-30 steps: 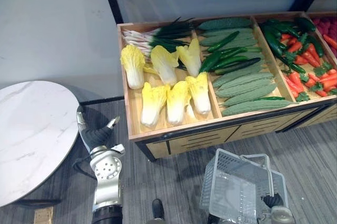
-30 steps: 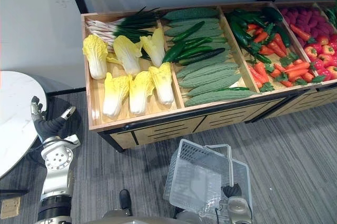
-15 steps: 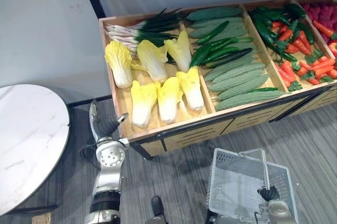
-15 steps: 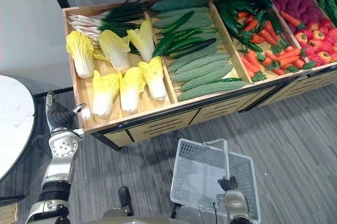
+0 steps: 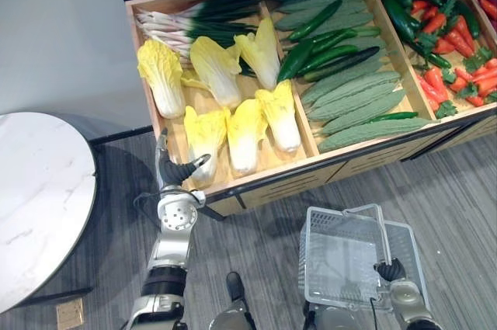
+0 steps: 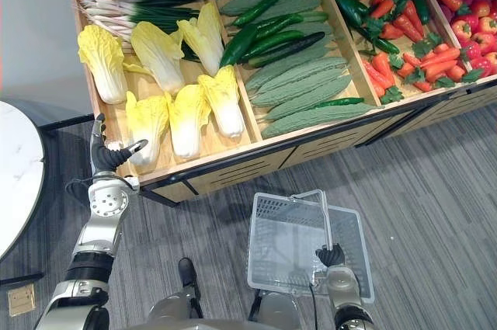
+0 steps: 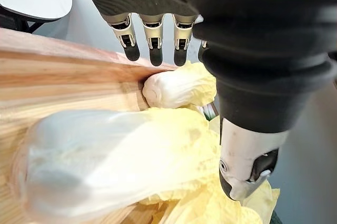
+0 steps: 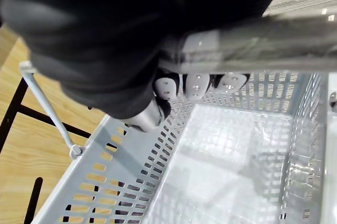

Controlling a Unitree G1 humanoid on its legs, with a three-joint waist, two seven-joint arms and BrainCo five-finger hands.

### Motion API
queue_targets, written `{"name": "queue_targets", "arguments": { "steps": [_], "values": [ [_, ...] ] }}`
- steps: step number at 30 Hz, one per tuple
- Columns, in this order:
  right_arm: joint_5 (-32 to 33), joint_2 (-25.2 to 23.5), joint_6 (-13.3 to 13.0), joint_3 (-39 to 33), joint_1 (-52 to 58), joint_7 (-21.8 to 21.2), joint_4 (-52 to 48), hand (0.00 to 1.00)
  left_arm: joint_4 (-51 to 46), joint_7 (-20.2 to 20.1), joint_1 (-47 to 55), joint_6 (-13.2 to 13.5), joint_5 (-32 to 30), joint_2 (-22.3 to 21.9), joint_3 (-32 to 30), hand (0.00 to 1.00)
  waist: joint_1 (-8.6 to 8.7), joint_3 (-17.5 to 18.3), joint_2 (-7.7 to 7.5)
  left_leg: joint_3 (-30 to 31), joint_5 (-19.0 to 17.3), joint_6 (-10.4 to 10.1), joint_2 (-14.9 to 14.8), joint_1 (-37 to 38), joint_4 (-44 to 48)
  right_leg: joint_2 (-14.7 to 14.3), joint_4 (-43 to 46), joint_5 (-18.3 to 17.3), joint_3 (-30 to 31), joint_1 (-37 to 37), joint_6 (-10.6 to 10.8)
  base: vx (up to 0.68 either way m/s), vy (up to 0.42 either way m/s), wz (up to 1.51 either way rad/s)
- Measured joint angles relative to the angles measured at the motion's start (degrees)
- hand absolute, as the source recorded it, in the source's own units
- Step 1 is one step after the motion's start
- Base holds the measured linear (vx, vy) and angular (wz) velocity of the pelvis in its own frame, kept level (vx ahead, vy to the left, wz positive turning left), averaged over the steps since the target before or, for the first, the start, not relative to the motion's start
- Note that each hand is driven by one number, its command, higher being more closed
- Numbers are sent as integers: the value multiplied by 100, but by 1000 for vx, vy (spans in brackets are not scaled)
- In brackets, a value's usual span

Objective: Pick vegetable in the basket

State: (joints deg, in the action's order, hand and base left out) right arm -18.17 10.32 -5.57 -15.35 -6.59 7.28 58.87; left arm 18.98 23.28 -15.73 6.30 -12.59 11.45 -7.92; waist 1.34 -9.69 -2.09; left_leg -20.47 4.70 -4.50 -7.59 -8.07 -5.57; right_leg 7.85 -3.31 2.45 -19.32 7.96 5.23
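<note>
Since a second ago the left hand (image 5: 177, 168) has moved from beside the round table (image 5: 39, 190) to the front left corner of the wooden crate (image 5: 264, 182). The whole scene has also slid in both eye views, so the camera itself has moved. The hand now hangs over the crate's rim with its fingers (image 7: 152, 50) straight in a row and its thumb (image 7: 245, 166) spread well apart from them, holding nothing. In the left wrist view the front left cabbage (image 5: 202, 130) lies just past the hand on the crate's wooden floor. I cannot tell whether the hand touches it.

That cabbage sits in the crate's left compartment with the other cabbages, in front of a bunch of spring onions (image 5: 202, 23). The middle compartment holds cucumbers (image 5: 326, 43) and, in front of them, bitter gourds (image 5: 361, 112). The next one to the right holds dark green peppers (image 5: 404, 15) and carrots (image 5: 454, 74).

Above the floor in front of the crate, toward the right, hangs the grey mesh basket (image 5: 342, 260). Its handle (image 5: 378, 225) is raised, and the right hand (image 5: 390, 270) is clamped round it, fingers curled over the bar in the right wrist view. That hand has stayed on the handle through all the frames.
</note>
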Motion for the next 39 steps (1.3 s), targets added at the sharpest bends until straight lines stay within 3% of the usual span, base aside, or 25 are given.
{"name": "queue_targets", "arguments": {
  "steps": [20, 26, 34, 35, 39],
  "values": [
    [4, 14, -8, -8, -127, 186, -57, 100, 437, 134, -233, -207, 5, -17, -28, 0, 1, -289, -33, -98, 20, 28, 7, -207, -1, 10, 21, 150, 134, 337, -40, -7, -6, -4],
    [4, 14, -1, -52, -222, 212, -124, 100, 635, 163, -459, -472, -33, -56, -48, 0, 1, -444, -43, -112, 29, 38, 12, -295, 0, 7, 21, 160, 173, 440, -46, 33, -10, -3],
    [2, 23, -2, -59, -267, 211, -177, 100, 674, 111, -791, -720, -671, -24, -156, 0, -1, -551, -41, -125, 29, 38, 6, -370, 0, 3, 22, 206, 269, 541, -50, 21, -9, -3],
    [3, 42, -4, -59, -277, 211, -176, 100, 674, 110, -870, -746, -754, -8, -154, 100, -4, -552, -43, -124, 36, 45, 7, -436, 0, 6, 27, 223, 279, 604, -52, 0, 0, 0],
    [3, 56, -13, -53, -291, 211, -176, 100, 675, 67, -1001, -828, -919, 77, -146, 100, -1, -556, -49, -171, 58, 64, 13, -479, 0, 13, 32, 294, 378, 682, -41, -18, 4, -6]
  ]
}}
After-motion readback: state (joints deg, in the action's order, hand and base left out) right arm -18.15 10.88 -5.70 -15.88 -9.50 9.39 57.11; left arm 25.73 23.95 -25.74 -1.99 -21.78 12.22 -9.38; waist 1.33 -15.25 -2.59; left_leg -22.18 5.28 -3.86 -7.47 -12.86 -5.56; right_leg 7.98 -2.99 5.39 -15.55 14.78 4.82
